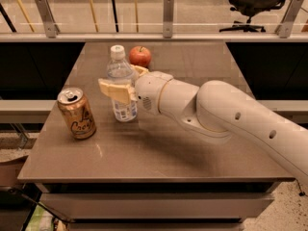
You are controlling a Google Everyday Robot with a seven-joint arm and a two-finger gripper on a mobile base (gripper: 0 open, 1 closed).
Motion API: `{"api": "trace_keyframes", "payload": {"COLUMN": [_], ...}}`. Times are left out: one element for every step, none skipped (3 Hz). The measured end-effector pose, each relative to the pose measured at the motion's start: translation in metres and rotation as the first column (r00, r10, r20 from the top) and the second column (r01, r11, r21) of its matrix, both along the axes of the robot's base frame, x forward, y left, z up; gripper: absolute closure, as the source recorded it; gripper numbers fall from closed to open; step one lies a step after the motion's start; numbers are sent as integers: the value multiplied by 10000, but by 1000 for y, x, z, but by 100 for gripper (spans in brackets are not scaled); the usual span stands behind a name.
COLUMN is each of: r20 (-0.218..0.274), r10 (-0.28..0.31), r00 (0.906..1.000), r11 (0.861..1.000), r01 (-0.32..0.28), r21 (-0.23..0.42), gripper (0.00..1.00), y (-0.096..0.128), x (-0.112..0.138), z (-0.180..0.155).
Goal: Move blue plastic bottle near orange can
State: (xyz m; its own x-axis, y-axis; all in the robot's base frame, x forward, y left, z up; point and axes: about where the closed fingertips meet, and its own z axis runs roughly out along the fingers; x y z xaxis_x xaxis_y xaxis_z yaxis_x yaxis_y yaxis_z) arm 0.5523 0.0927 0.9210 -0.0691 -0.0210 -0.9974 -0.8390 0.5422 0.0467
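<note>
Brown table [144, 153] carries everything, orange can [77, 113] upright near its left edge. White robot arm [231, 114] reaches in from right of can, low over tabletop. Blue plastic bottle [124, 109] stands upright just right of can, narrow gap between, not touching. Gripper [119, 79] at bottle's mid-height, right of can: open around bottle, one tan finger [115, 91] across its front, other behind it. Red apple [140, 56] beyond can, back and right, past bottle, apart from both.
</note>
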Motion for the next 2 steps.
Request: {"api": "trace_keyframes", "payload": {"r20": [11,20], "r10": [31,60], "r00": [10000,10000], "r11": [10000,10000], "r01": [-31,-60], "r21": [-6,-11], "gripper": [12,0], "y": [2,4], "x": [-1,-2], "z": [1,1]}}
